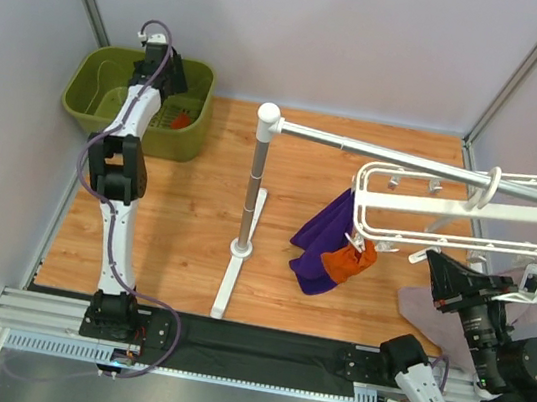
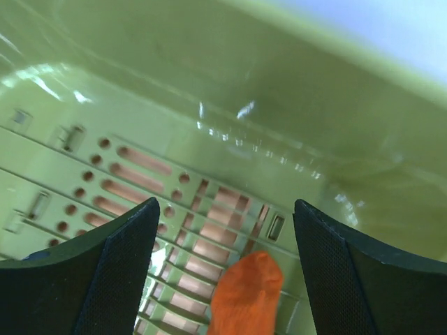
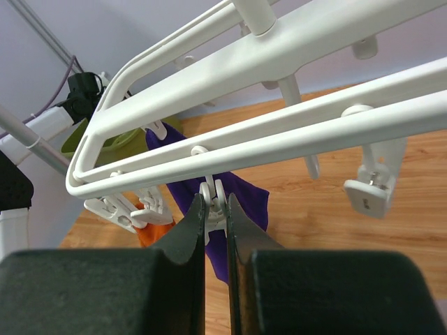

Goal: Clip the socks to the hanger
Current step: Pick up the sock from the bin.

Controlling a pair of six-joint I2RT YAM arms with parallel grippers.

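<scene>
One orange sock (image 1: 348, 262) hangs clipped to the white hanger (image 3: 279, 50); the left arm (image 1: 129, 130) holds its jaws apart above the second sock (image 2: 246, 289) in the green basket (image 2: 209, 84), seemingly needing next to lower and close on it, while the right arm (image 1: 527, 366) has its jaws pinched on a free clip (image 3: 215, 194).

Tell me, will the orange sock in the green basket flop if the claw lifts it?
Probably floppy: the orange sock looks like soft fabric, and its clipped twin droops from the hanger. Likely light, being small. It might snag on the green basket floor's slots.
</scene>
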